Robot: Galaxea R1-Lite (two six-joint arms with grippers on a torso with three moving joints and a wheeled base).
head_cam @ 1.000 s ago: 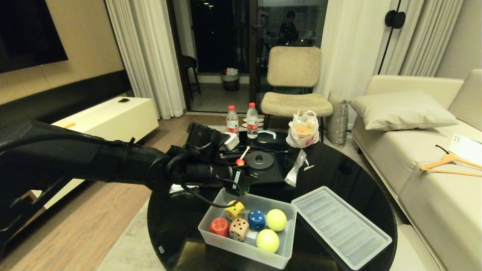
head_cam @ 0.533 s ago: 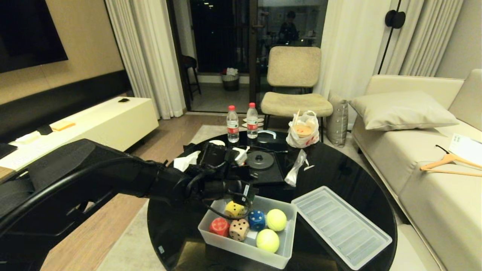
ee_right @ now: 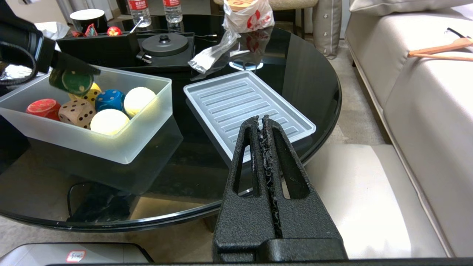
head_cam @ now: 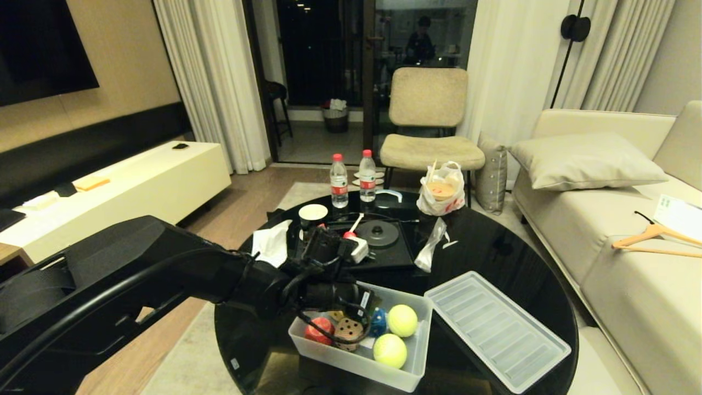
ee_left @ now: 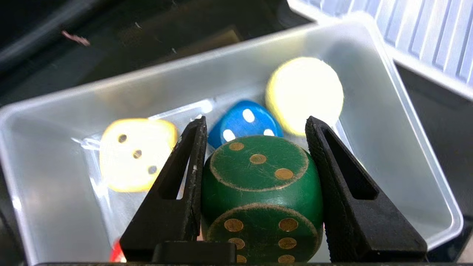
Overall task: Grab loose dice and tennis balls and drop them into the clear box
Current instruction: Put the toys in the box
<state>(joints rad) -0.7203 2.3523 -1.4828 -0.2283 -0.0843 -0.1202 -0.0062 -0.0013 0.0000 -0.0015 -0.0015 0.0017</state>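
Broadly, largest to smallest:
Counter [head_cam: 493, 258]: round, black and glossy; it carries the clear box, its lid and the clutter at the far side.
Left arm [head_cam: 164, 274]: reaches in from the robot's left across the counter's near-left edge to the clear box.
Lid [head_cam: 496, 329]: flat and ribbed, lying on the counter just beside the clear box on the robot's right.
Clear box [head_cam: 408, 378]: open, translucent, near the front edge of the counter; it holds four dice and both tennis balls.
Black box [head_cam: 384, 249]: behind the clear box, with a round dark disc on top.
Left gripper [ee_left: 255, 159]: over the far-left end of the clear box, fingers [ee_left: 184, 184] pinching the green die on two opposite faces.
Right gripper [ee_right: 263, 125]: off the counter's near-right edge, well apart from the box, fingers pressed together with nothing between them.
Tennis balls [head_cam: 402, 320]: two, side by side at the right end of the clear box.
Green die [ee_left: 260, 199]: held above the dice inside the box; whether it touches them cannot be told.
Red die [head_cam: 320, 329]: at the left end of the box floor.
Tan die [head_cam: 349, 331]: just beside the red die.
Blue die [ee_left: 242, 123]: beyond the green die, next to a tennis ball.
Yellow die [ee_left: 136, 153]: on the box floor, beside the blue die.
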